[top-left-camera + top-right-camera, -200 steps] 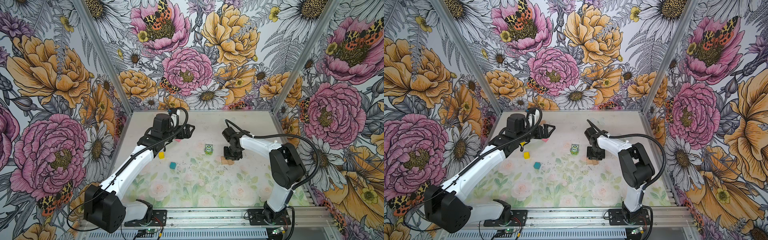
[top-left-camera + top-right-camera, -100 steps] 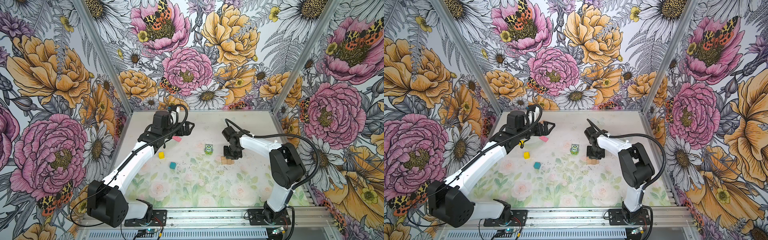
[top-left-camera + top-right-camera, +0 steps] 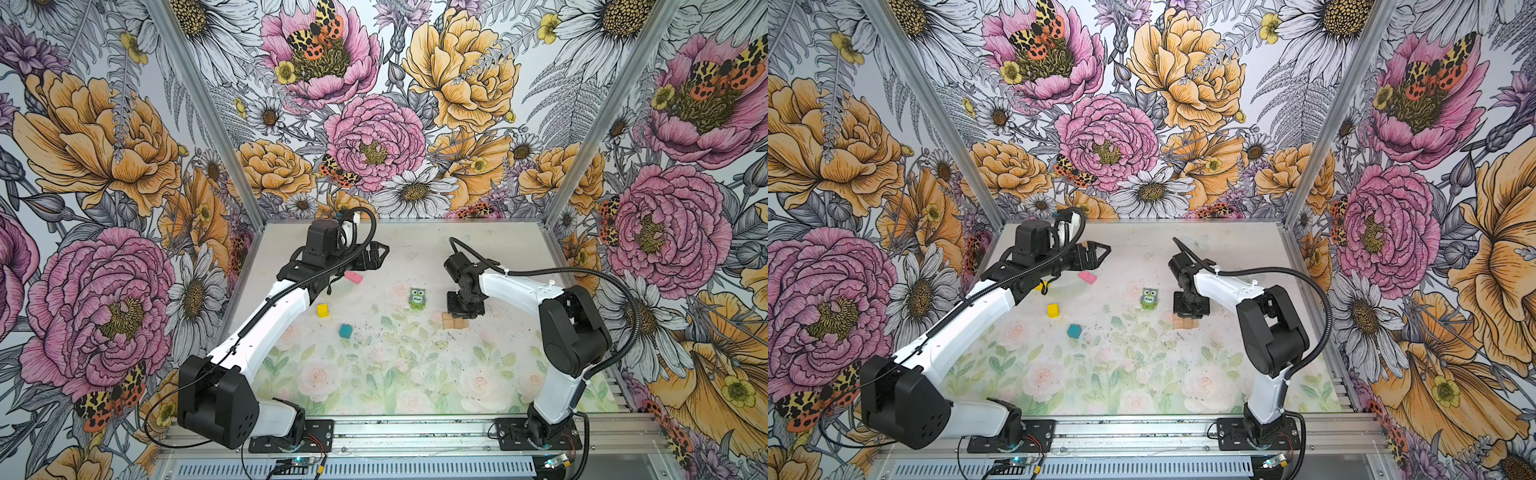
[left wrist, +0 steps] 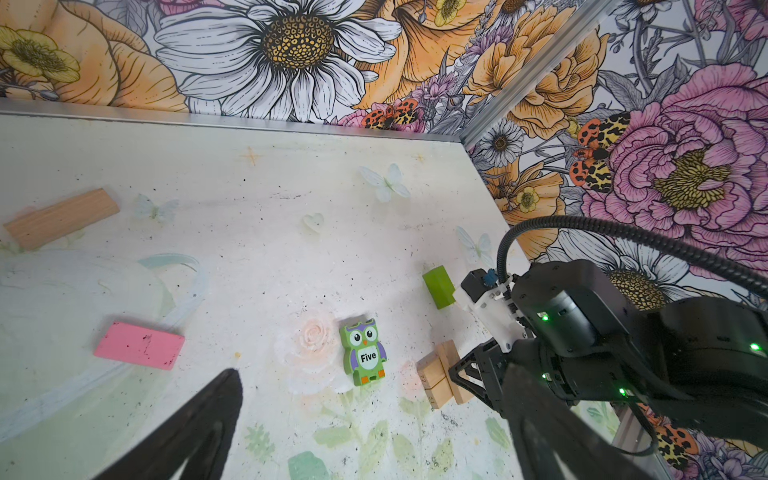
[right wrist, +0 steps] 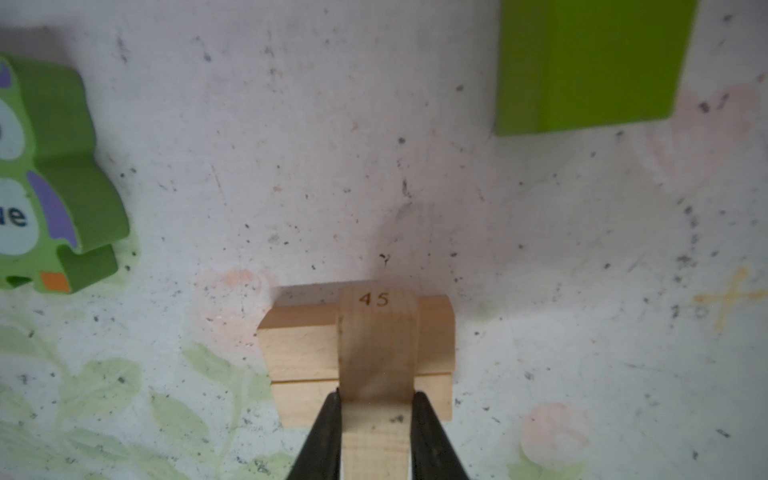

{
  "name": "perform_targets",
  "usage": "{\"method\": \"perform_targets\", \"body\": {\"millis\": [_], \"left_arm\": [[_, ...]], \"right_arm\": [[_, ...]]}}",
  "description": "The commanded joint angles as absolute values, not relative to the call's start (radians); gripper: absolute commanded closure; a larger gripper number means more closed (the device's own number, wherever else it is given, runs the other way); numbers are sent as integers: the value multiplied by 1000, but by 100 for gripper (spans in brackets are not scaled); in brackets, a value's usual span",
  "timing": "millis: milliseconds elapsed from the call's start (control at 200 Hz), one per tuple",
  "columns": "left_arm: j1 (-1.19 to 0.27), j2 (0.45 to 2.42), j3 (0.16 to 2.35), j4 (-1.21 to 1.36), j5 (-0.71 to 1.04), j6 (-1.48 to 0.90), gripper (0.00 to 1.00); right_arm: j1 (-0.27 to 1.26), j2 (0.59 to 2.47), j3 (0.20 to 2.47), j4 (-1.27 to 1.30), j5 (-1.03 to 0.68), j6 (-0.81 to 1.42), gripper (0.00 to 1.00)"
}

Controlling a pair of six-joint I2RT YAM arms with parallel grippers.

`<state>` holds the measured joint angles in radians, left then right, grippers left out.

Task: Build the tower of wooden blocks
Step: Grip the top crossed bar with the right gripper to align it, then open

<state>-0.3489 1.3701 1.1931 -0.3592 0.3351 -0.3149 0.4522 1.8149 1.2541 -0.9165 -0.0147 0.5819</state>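
While its fingers (image 5: 324,432) pinch a tan bar (image 5: 376,345) marked 45, the right gripper (image 5: 376,432) holds it crosswise over two tan bars (image 5: 299,357) lying side by side, right of centre on the table (image 3: 415,374). The owl (image 3: 417,298) and green bar (image 4: 439,286) lie near them. The left gripper (image 3: 376,254), spread wide and empty, hovers near the pink bar (image 3: 353,277), with the yellow cube (image 3: 323,310) and teal cube (image 3: 345,331) farther forward.

both top views bright, evenly lit, sharp; only faint soft shadows. right wrist view: dim grey shadow on pale scuffed tabletop (image 5: 399,224) past tan oblong wooden bar (image 5: 376,340); lime-green painted block (image 5: 594,62), green owl-printed wooden piece (image 5: 70,174) soft-focused near edges.
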Motion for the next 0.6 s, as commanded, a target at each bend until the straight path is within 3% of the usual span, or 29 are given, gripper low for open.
{"method": "perform_targets", "body": {"millis": [0, 590], "left_arm": [[-342, 1373, 1224, -347, 364, -316, 1], [-357, 1355, 1214, -352, 346, -322, 1]], "right_arm": [[446, 1805, 1275, -931, 8, 555, 75], [418, 1818, 1281, -933, -8, 508, 75]]}}
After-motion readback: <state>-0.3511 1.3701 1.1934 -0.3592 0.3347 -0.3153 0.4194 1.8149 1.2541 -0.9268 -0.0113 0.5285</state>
